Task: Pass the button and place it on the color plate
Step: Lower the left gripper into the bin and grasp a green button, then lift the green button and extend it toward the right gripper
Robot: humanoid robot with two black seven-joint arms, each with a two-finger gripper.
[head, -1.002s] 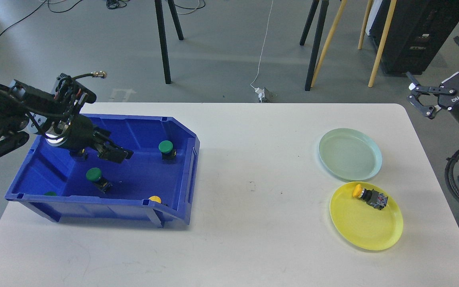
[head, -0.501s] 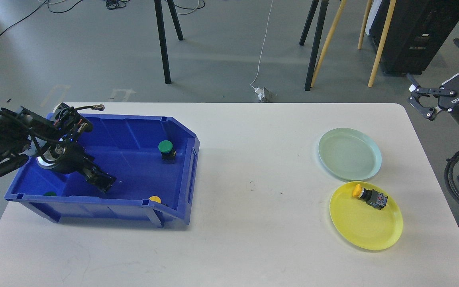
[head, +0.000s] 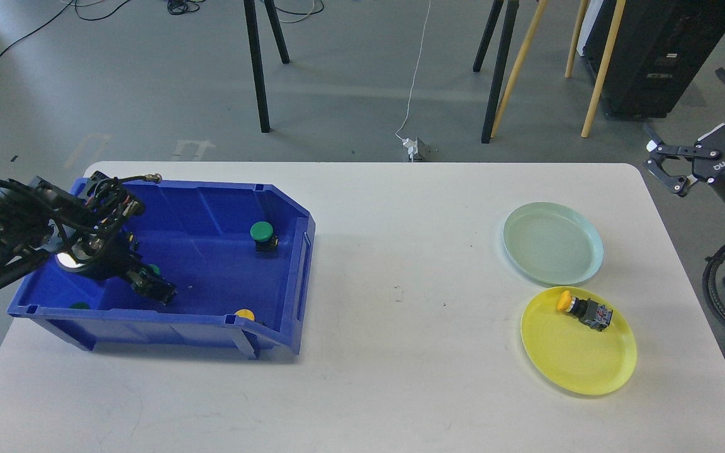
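- The white table [head: 362,377] fills the near half of the view, bare through its middle apart from a few faint scuffs.
- At 4 o'clock, a yellow plate [head: 579,365] holds a yellow-capped button [head: 579,309] lying on its side near the far rim.
- At 8 o'clock, the blue bin [head: 211,207] holds a yellow button [head: 245,314] against its near wall and a green button [head: 262,234] standing further back.
- The left gripper [head: 151,288] reaches down into the bin over another green button [head: 154,270] (mostly hidden); whether it grips, I cannot tell.
- At 3 o'clock, a pale green plate [head: 552,242] sits empty.
- The right gripper [head: 702,119] hangs off the table's right edge, fingers spread wide.
- Beyond, at 12 o'clock: grey floor [head: 350,82], tripod legs [head: 258,69], cables.
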